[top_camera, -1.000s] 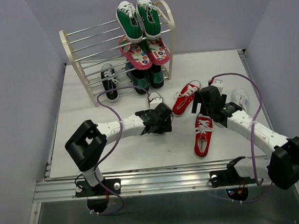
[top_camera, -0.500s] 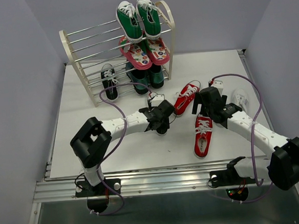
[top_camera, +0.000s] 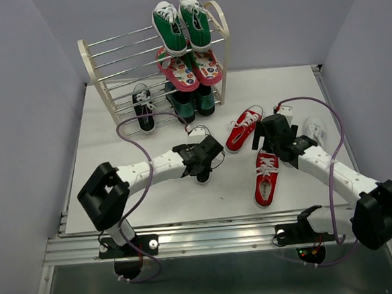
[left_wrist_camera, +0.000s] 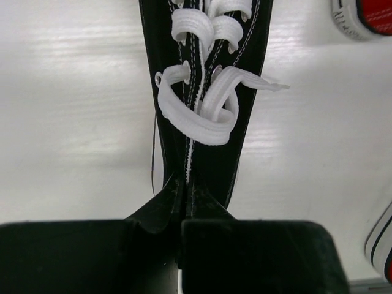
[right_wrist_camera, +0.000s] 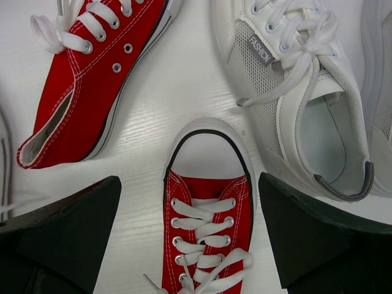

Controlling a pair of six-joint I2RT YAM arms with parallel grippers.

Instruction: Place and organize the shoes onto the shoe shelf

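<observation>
Table (top_camera: 110, 173): white; the shelf stands at its far left, and loose shoes lie at centre and right.
Shelf (top_camera: 95, 66): green sneakers (top_camera: 181, 23) sit on top with pink sandals (top_camera: 192, 68) under them. The shelved black shoe (top_camera: 143, 109) is on the left half of a lower tier, with free rods beside it.
Change: a second ago the left gripper (left_wrist_camera: 184, 205) stood wide open over the loose black shoe (left_wrist_camera: 205, 61). Now it is clenched on that shoe's ankle end, just behind the bow.
Shoe's place: centre of the table, near side of the shelf, already lifted as far as I can tell.
Meaning: the grasp looks made, so carrying it far-left to join its mate should follow.
Right gripper (right_wrist_camera: 190, 202): unchanged, spread wide and holding nothing, hovering over the near red shoe (right_wrist_camera: 205, 245).
Far red shoe (right_wrist_camera: 86, 79): on the table, farther and to the left.
White shoe (right_wrist_camera: 294, 92): on the table at right.
Writing: the grey tab (right_wrist_camera: 260, 50) on the white shoe appears to read "FASHION". Nothing else is legible.
</observation>
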